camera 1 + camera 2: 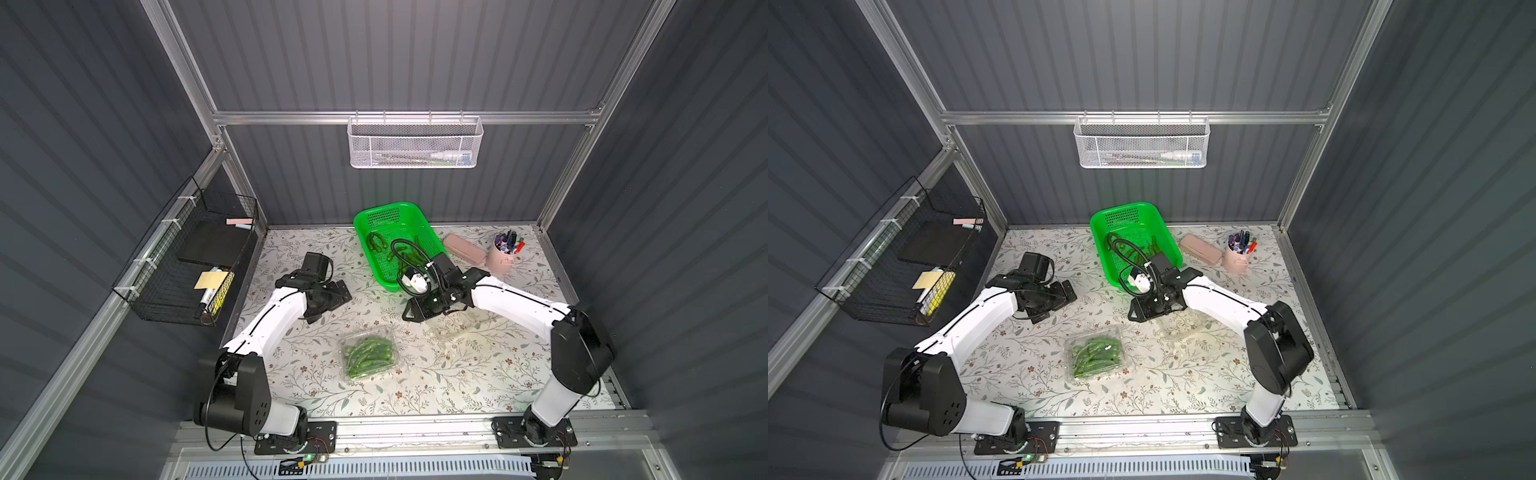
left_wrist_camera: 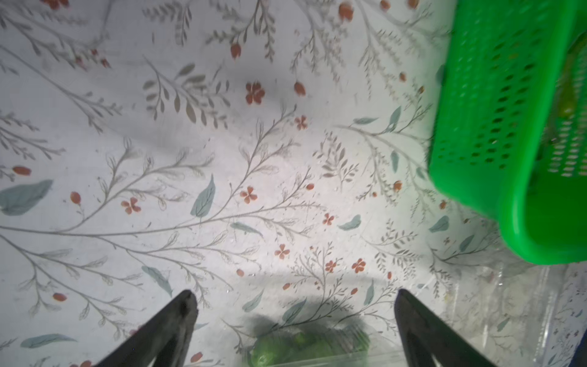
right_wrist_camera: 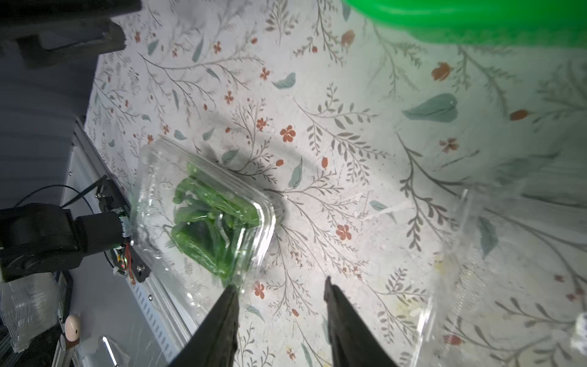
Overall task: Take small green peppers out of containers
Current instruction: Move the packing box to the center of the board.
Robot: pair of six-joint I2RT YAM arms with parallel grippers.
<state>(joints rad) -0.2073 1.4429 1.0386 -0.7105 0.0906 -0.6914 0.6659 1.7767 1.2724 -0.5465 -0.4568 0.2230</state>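
One empty pack (image 1: 455,326) lies beside the right hand (image 3: 279,282), half-open and holding nothing; a few peppers (image 1: 375,242) sit in the green basket (image 1: 386,206). The full pack (image 1: 345,347) waits mid-worktop, so roughly half remains. Left hand (image 2: 295,295) wide, empty.

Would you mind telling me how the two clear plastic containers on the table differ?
The left container is packed with green peppers; the right container looks empty. In both top views the left container lies uncovered, while the right container is partly hidden beneath the right arm. Both are clear plastic.
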